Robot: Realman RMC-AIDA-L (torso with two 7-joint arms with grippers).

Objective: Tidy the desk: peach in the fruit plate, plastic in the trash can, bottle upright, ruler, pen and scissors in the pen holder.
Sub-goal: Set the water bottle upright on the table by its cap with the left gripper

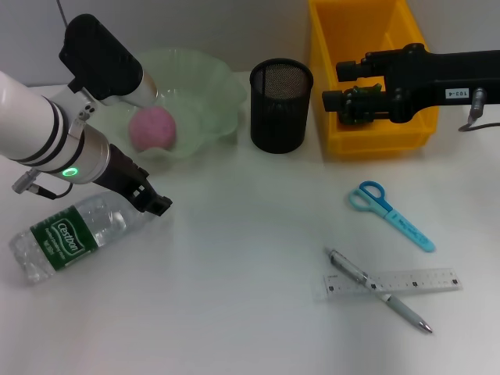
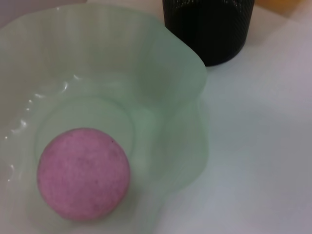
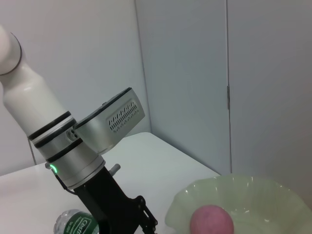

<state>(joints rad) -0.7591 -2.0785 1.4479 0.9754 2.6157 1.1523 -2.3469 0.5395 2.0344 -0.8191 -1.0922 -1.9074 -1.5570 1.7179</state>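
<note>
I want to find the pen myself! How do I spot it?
Look at the white desk, on the robot's right, nearer than the yellow bin. Below the blue scissors, a silver pen lies slanted across the clear ruler. It is the only thin, round stick there.

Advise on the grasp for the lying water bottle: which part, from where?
Likely across the neck end of the bottle, from above. It lies on its side on the table, cap end toward the left gripper, which sits beside it. The round body narrows there; jaws should close across the width, not along it.
</note>
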